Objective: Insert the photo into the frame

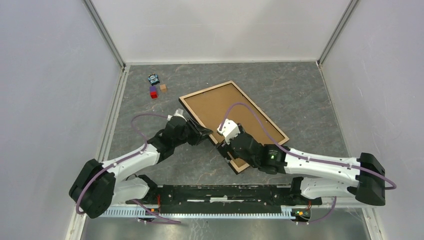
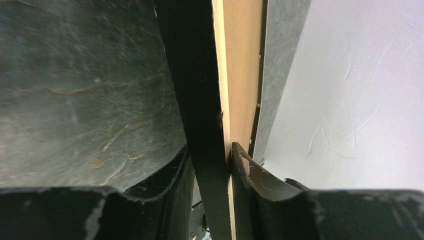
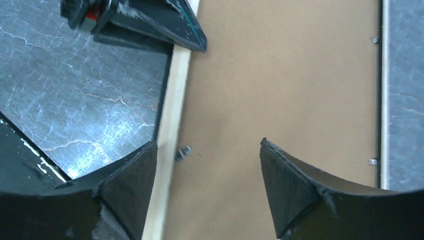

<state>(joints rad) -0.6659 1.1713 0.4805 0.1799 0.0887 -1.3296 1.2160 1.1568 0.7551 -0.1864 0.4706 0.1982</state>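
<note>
Nearest the bases, both arms reach inward to the same near-left rail of the frame (image 1: 206, 90). The frame lies back-up and askew on the table (image 1: 300, 90), light wood showing. The left pincer (image 1: 203, 134) comes at that rail from outside, and its wrist view shows it narrowed onto the rail. One finger (image 2: 172, 182) is against the black outer face and the other (image 2: 248, 174) presses on the pale wood. This looks like a hold meant to shift the frame. I cannot tell whether the rail is lifted off the table.

Just beside it, the right pincer (image 3: 207, 145) hovers over the same rail, spread wide with nothing between its fingers. One finger is over the rail's outer edge and the other over the brown backing board (image 3: 280, 75). A small metal tab (image 3: 183, 152) sits at the rail's inner edge between the fingers, but the likely aim is to grip the rail too.

The board fills the frame's opening, with more tabs (image 3: 372, 40) along the opposite rail. The photo shows in no view; it may lie under the board, but I cannot tell.

Farther back, well apart from the frame, sit a few small coloured blocks (image 1: 154, 93).
</note>
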